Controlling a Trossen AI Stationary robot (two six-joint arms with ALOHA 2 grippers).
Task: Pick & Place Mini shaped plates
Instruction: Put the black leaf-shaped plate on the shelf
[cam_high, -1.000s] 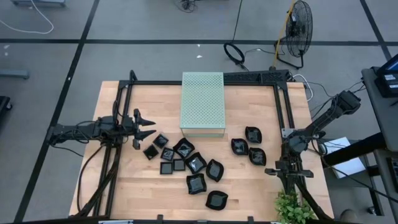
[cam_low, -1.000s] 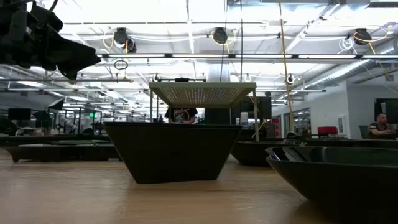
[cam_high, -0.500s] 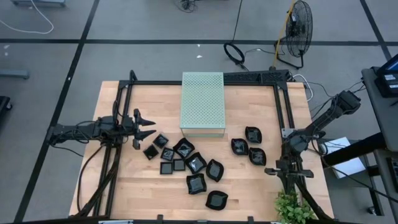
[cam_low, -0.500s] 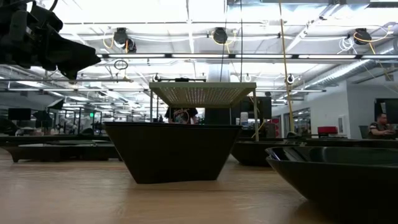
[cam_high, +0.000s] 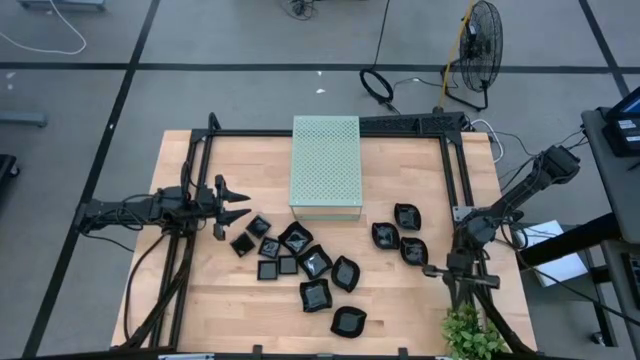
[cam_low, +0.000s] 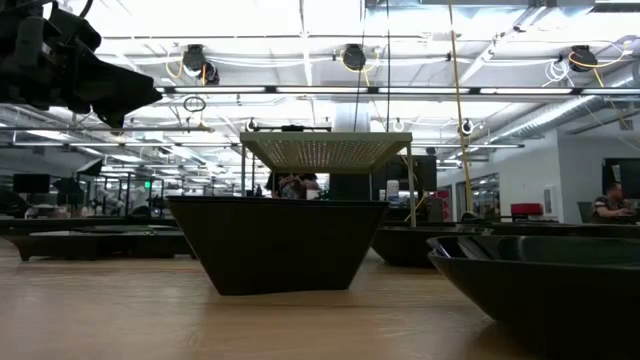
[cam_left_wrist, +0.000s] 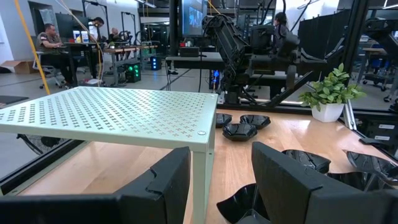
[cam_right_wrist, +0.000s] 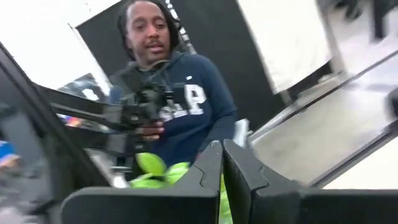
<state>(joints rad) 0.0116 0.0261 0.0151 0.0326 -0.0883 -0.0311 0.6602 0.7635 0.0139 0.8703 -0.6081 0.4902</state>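
The mini shaped plates (cam_high: 300, 262) are small glossy black dishes lying flat in a loose cluster on the wooden table, with three more (cam_high: 399, 235) further right. The low view shows two plates (cam_low: 275, 245) close up. My left gripper (cam_high: 238, 201) is open and hovers left of the cluster, beside the pale green perforated box (cam_high: 325, 165). In the left wrist view, my left gripper (cam_left_wrist: 221, 180) looks past the box (cam_left_wrist: 112, 115) toward plates (cam_left_wrist: 239, 130). My right gripper (cam_high: 466, 298) is shut at the table's right near corner, pointing off the table. In the right wrist view, my right gripper (cam_right_wrist: 222, 165) holds nothing.
A black frame (cam_high: 330, 130) runs around the table's far and side edges. A small green plant (cam_high: 470, 335) stands at the right near corner. A person (cam_right_wrist: 168, 106) shows beyond the table in the right wrist view. Bare wood (cam_high: 420, 310) lies near the table's front.
My right gripper has shifted slightly at the table's right near corner, and its wrist has turned a little. The left arm and the plates have stayed where they were.
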